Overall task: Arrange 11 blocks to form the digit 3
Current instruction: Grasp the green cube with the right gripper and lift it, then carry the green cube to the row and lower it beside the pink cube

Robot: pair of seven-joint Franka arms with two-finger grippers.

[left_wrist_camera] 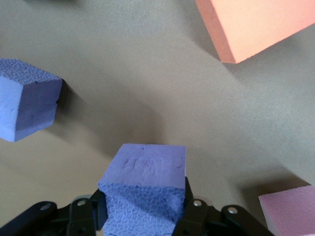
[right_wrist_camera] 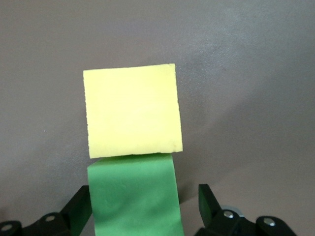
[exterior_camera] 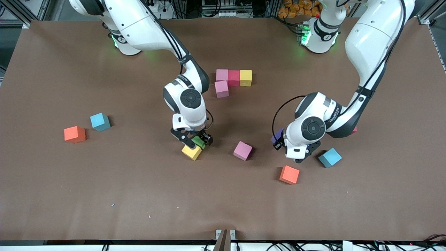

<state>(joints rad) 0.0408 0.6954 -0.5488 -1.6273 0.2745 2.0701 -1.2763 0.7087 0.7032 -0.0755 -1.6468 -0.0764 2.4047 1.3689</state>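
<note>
right end effector (exterior_camera: 195,143): down at the bench near the middle, fingers either side of the green block (exterior_camera: 199,141) with a visible gap on one side in the right wrist view, so open, not clamped yet
green block: on the bench, touching a yellow block (exterior_camera: 192,152) that sits just nearer the front camera
left end effector (left_wrist_camera: 142,206): clamped tight on a purple block (left_wrist_camera: 145,184), over the bench toward the left arm's end
around the left end effector: orange block (exterior_camera: 289,174) and light blue block (exterior_camera: 329,157) close by on the bench, loose pink block (exterior_camera: 243,150) between the two arms; a sliver of red peeks out past the left arm's elbow, can't tell what it is
digit 3 so far: just four cubes up toward the bases, a row of pink block (exterior_camera: 222,75), red block (exterior_camera: 233,78), yellow block (exterior_camera: 245,77) all touching, plus another pink block (exterior_camera: 221,89) tucked against the first pink one, nearer the camera
strays: orange block (exterior_camera: 74,134) and light blue block (exterior_camera: 100,121) near each other at the right arm's end
bench (exterior_camera: 104,195): matte brown sheet, a couple tiny light specks near the front edge
room: aluminium framing, cables, green lights glowing at both arm bases
</note>
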